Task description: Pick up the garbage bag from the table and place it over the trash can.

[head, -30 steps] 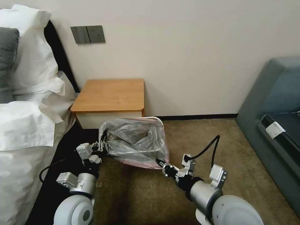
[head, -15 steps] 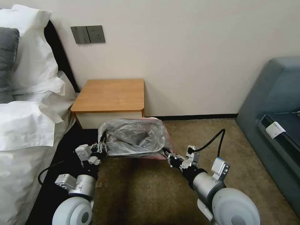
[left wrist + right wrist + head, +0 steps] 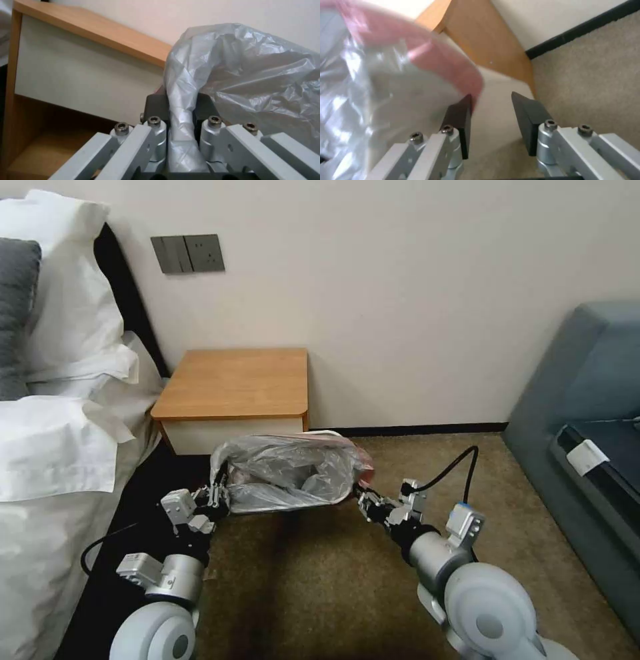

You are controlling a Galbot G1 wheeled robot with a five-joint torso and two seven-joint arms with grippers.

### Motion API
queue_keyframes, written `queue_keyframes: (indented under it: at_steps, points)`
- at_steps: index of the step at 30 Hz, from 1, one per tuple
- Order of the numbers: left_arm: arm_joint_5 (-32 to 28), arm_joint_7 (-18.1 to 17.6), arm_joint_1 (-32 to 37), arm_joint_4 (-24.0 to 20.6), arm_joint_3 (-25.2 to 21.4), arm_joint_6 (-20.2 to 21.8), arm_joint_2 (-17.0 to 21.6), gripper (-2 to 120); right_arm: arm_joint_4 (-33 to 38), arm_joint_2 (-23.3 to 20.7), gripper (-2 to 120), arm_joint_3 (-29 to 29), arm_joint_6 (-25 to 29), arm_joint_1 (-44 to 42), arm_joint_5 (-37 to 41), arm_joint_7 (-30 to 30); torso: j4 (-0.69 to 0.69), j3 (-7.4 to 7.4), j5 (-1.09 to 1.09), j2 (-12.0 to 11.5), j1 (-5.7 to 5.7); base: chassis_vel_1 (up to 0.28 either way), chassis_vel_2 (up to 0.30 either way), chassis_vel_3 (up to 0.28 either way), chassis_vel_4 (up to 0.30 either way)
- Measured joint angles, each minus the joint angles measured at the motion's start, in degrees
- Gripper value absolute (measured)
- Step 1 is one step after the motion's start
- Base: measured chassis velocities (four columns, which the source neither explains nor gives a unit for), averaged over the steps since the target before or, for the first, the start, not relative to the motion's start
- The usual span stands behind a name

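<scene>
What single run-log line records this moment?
left gripper: shut on garbage bag | right gripper: open beside bag | bag draped over trash can

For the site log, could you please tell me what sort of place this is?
Most likely a hotel bedroom: a bed with white pillows, a nightstand against the wall, carpet, and a grey-blue sofa to the right.

no readable text, no labels, brands, numbers or signs legible on anything
</scene>
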Motion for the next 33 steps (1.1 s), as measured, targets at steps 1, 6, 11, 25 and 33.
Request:
queue_keyframes:
  at_steps: [1,6,11,25,33]
  points:
    - [-0.01,0.17,0.31,-0.09,-0.11,0.00,0.02,9,-0.88,-0.11,34,0.04,0.06,0.88,-0.08,-0.30,0.00,0.00,0.00,0.00,0.00,0.000,0.000,0.000,0.000]
    - [-0.03,0.75,0.84,-0.20,-0.42,-0.04,0.03,9,-3.21,-0.61,36,-0.06,0.13,3.02,-0.42,-1.75,0.00,0.00,0.00,0.00,0.00,0.000,0.000,0.000,0.000]
    - [0.12,1.16,1.15,-0.19,-0.57,-0.11,-0.03,9,-4.58,-0.75,45,-0.11,0.35,5.40,-0.42,-2.47,0.00,0.00,0.00,0.00,0.00,0.000,0.000,0.000,0.000]
    - [0.26,-0.44,0.30,1.14,-1.84,-0.08,0.14,9,-1.93,-5.79,88,3.14,6.37,-0.69,-13.49,-10.12,-0.01,0.00,0.01,0.00,0.00,0.000,0.000,0.000,0.000]
    - [0.39,-0.72,-0.03,1.56,-1.70,0.25,0.09,9,0.54,-6.71,100,2.27,10.74,-3.67,-25.11,-19.56,0.00,0.00,0.00,0.00,0.00,0.000,0.000,0.000,0.000]
